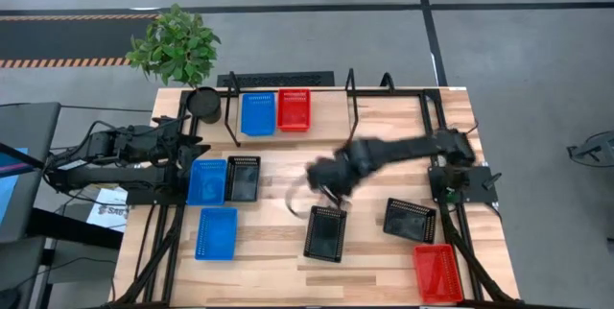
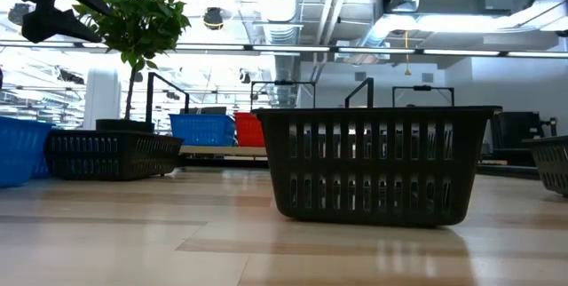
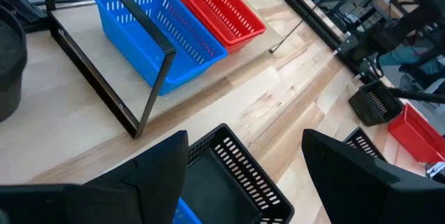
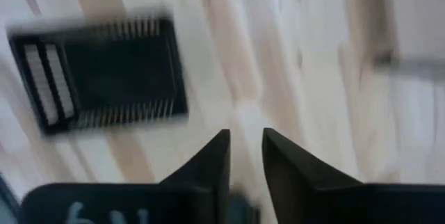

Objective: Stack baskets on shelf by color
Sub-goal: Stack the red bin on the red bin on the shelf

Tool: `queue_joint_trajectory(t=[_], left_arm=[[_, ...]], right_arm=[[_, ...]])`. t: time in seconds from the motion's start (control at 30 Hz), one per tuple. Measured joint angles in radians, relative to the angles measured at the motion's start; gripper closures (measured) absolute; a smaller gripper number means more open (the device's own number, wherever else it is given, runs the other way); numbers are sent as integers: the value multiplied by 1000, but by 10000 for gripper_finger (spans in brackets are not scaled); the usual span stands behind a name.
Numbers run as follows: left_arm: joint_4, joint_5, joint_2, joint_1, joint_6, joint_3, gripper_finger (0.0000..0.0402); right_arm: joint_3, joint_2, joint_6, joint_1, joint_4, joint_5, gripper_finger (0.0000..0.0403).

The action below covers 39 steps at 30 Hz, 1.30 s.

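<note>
Bench [image 1: 278,271] of light wood, seen from above with both arms over it. Shelf [image 1: 331,117] along the far edge, a pale board inside black tube hoops, carrying 2 baskets side by side: blue basket [image 1: 257,113] on the left, red basket [image 1: 294,109] touching it on the right. Round black pot [image 1: 202,105] with a leafy plant [image 1: 176,45] at the shelf's left end.

Right gripper [image 1: 331,191] above the middle of the bench, blurred, empty, just beyond the near black basket [image 1: 325,233], which stands upright on the wood and apart from the fingers. In the right wrist view, jaws with a narrow gap between the 2 dark fingers [image 4: 208,165], nothing in that gap, the same black basket [image 4: 101,71] farther off on the boards. Low view filled by this basket [image 2: 373,163], upright on the bench.

Left gripper [image 1: 189,141] at the left side of the bench, near the pot, jaws wide and holding nothing; in the left wrist view, fingers [image 3: 348,161] spread above another black basket [image 3: 229,175].

On the left side: blue basket [image 1: 206,180] touching a black basket [image 1: 243,178], another blue basket [image 1: 216,232] nearer the front. On the right side: tilted black basket [image 1: 410,220], and a red basket [image 1: 437,273] at the front right corner.
</note>
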<state>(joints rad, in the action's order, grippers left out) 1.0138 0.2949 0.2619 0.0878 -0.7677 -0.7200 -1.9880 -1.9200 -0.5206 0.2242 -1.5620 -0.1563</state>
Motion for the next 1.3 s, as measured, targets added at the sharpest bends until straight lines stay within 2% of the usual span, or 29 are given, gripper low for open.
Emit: queue_joint_trajectory(t=[0.17, 0.37, 0.63, 0.9, 1.3], left_arm=[[0, -1, 0, 0, 5, 0, 132], [0, -1, 0, 0, 6, 0, 132], [-2, 14, 0, 0, 4, 0, 132], [-2, 54, 0, 0, -3, 0, 132], [-2, 81, 0, 0, -22, 0, 132]], right_arm=[[295, 139, -345, 208, 5, 9, 262], [574, 256, -657, 435, 89, 144, 237], [789, 346, -944, 663, 279, 334, 234], [881, 370, -1084, 787, 388, 379, 232], [1048, 370, -1015, 810, 493, 394, 230]])
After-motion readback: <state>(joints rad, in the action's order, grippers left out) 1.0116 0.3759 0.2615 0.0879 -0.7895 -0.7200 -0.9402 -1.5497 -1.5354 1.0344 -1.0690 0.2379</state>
